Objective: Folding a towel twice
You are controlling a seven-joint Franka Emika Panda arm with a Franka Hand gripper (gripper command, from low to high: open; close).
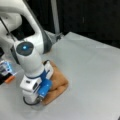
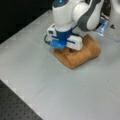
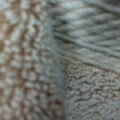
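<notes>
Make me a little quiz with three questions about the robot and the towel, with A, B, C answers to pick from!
1. Where is the gripper?
A. Down on the towel
B. High above the bare table
C. Off beside the black wall

2. What colour is the towel?
A. Green
B. Orange-brown
C. Purple

3. How does the towel lie?
A. Spread out flat in one layer
B. Hanging off the table's edge
C. Bunched into a small, thick bundle

Answers:
1. A, in both front views the arm's hand presses right down onto the cloth, and the wrist view is filled with terry loops.
2. B, in both front views the cloth shows orange-brown against the grey table.
3. C, in both front views it is a compact lump with rounded, doubled-over edges, well inside the table.
</notes>
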